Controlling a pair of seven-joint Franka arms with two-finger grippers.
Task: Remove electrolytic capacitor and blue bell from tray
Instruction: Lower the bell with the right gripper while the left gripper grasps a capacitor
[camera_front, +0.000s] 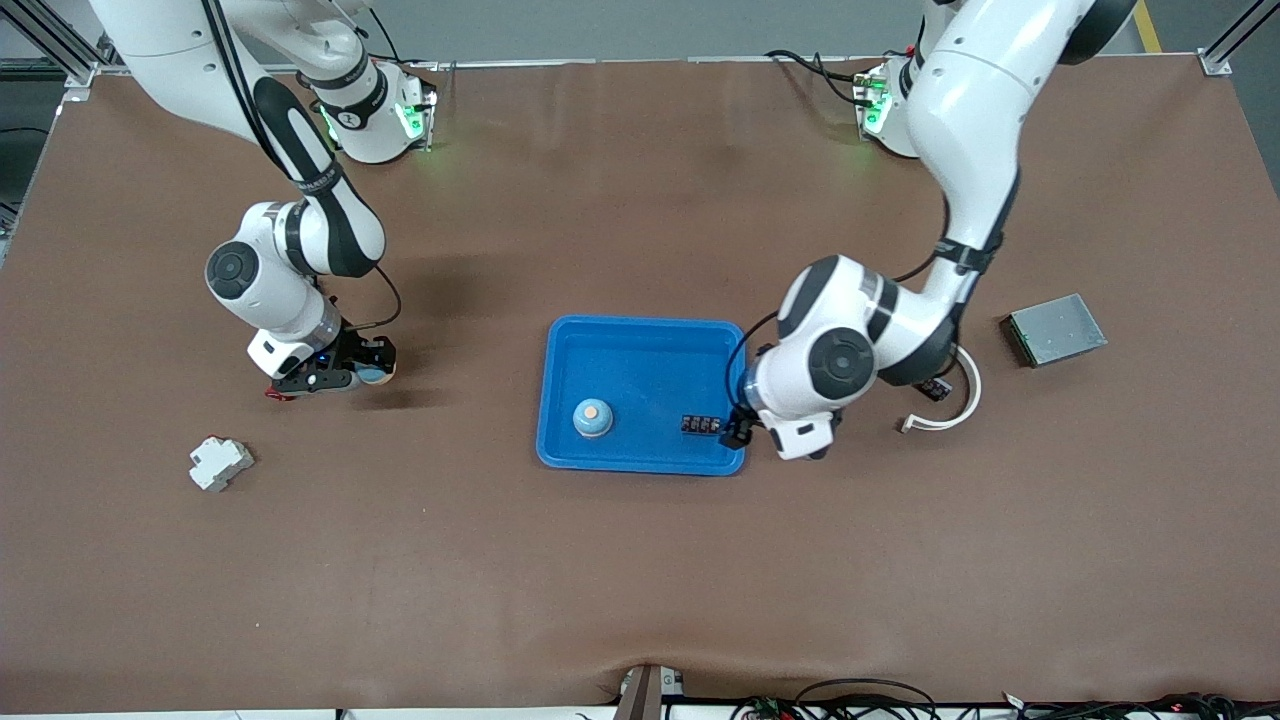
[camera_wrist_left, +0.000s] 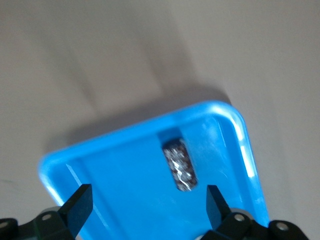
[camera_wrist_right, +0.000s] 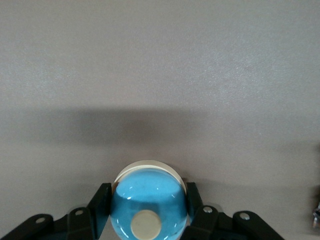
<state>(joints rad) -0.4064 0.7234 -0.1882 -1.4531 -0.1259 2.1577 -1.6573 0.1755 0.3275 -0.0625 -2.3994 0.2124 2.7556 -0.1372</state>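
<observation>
**One bell in the tray, another in the right gripper**

We see a blue tray (camera_front: 645, 340) at the middle of the table. In it sits a blue bell (camera_front: 592, 417) with a pale button on top, and beside that, toward the left arm's end of the tray, lies a small dark capacitor strip (camera_front: 701, 425). From the left wrist we see the strip (camera_wrist_left: 179, 166) lying flat on the tray floor (camera_wrist_left: 125, 170).

The left gripper (camera_front: 737, 430) hangs over the tray's edge just beside the strip, its fingers (camera_wrist_left: 80, 204) spread wide with nothing between them.

The right gripper (camera_front: 335, 372) is over bare table toward the right arm's end, well apart from the tray. Its fingers (camera_wrist_right: 101, 202) are closed on a second blue bell (camera_wrist_right: 148, 200).

Elsewhere on the table we see a white plastic block (camera_front: 220, 463), a grey metal box (camera_front: 1056, 329) and a white cable (camera_front: 950, 400).
</observation>
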